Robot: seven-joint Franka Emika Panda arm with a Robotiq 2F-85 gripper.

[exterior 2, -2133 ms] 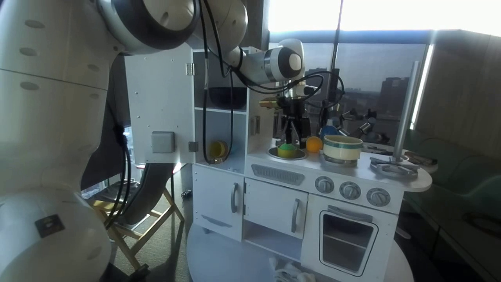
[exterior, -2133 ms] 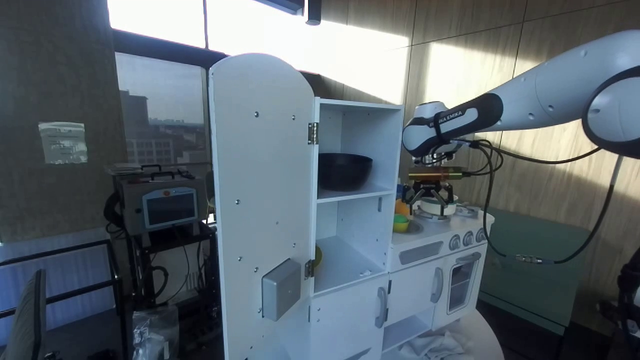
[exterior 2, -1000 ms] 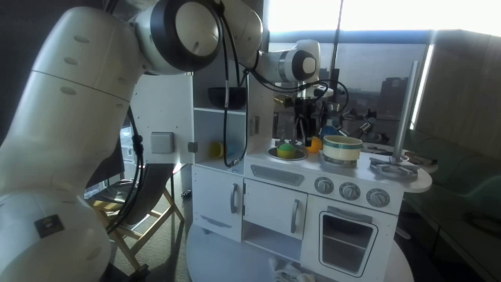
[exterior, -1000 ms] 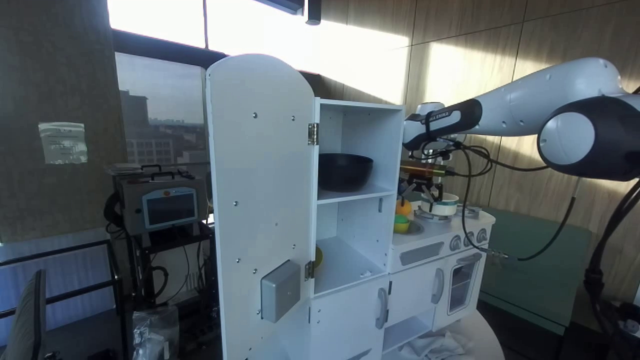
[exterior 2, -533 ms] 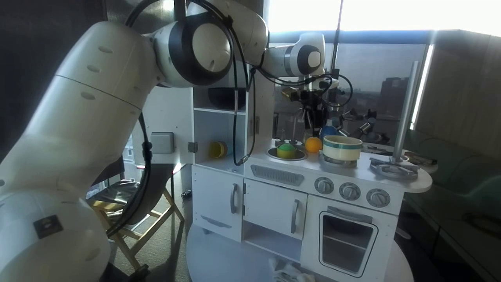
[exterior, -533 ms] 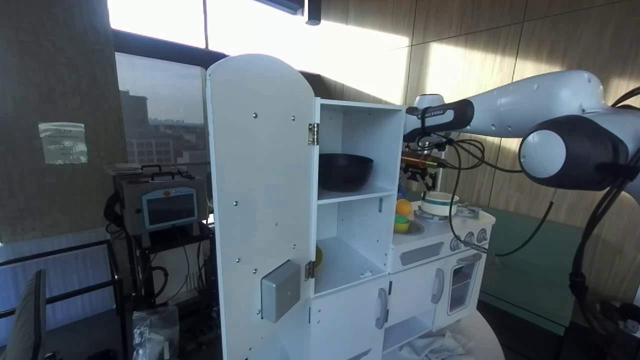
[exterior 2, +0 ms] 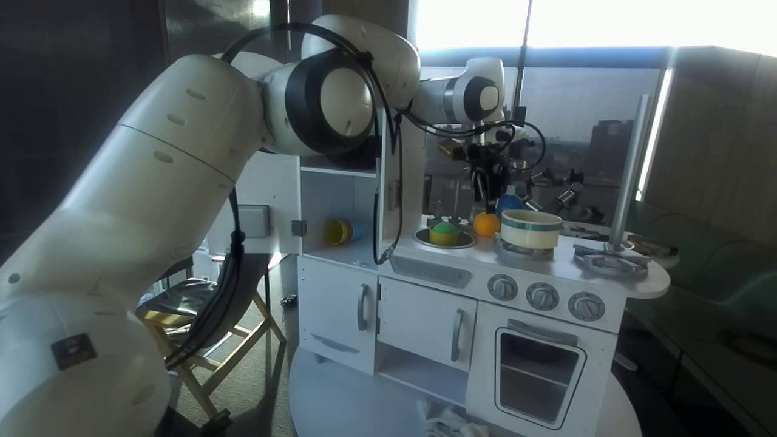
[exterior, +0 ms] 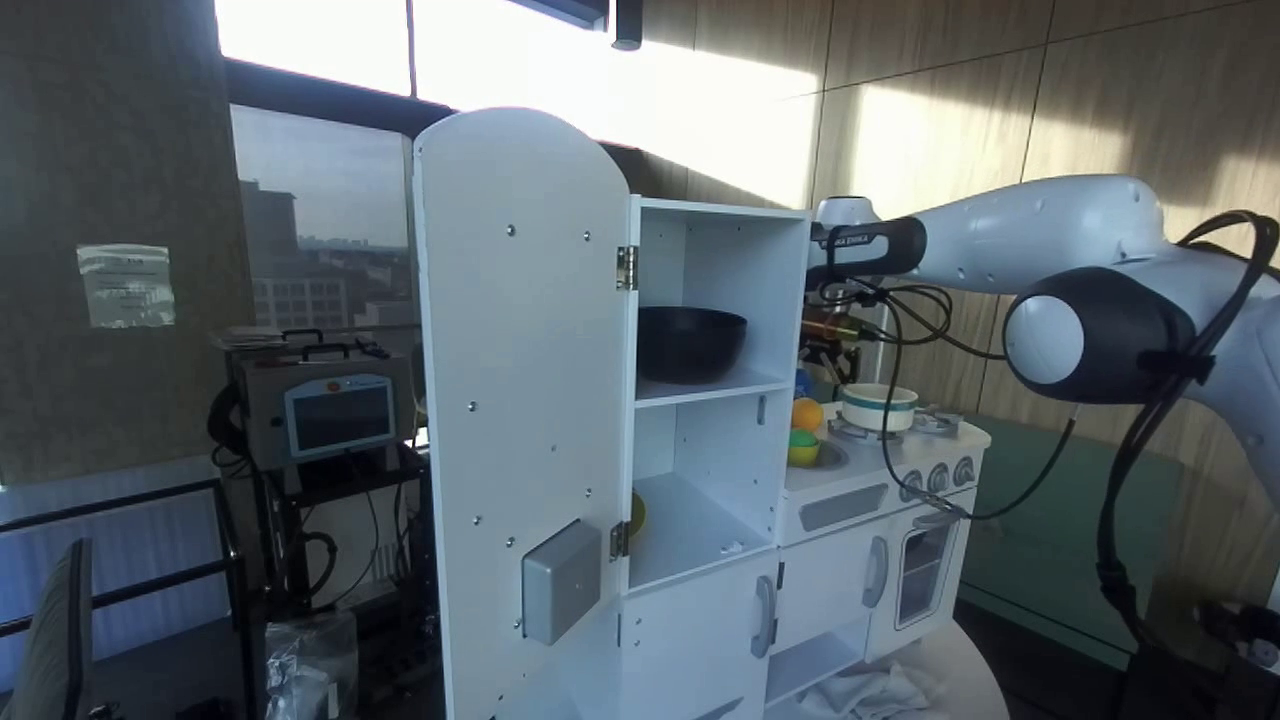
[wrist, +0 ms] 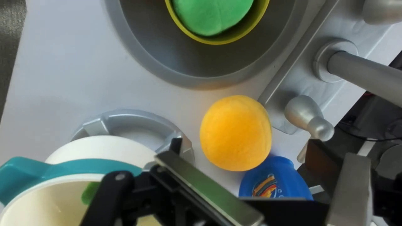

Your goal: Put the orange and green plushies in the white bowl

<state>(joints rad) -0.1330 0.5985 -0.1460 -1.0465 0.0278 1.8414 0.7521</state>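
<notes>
White bench [wrist: 69, 72] is standing before bright window [exterior 2: 583, 91]. I'm hovering gripper [wrist: 279, 188] above bench near orange plushie [wrist: 236, 133], jaws spread apart. Orange plushie is sitting between sink [wrist: 176, 59] and burner [wrist: 143, 116], just beside blue bottle [wrist: 284, 179]. Green plushie [wrist: 213, 14] is resting in yellow cup [exterior 2: 444, 240] inside sink. White bowl [exterior 2: 531, 238], teal-banded, is sitting on burner; green object [wrist: 89, 192], partly hidden, is showing inside. Black bowl [exterior: 690, 345] is standing on upper shelf [exterior: 760, 379] of open cabinet [exterior: 745, 260].
</notes>
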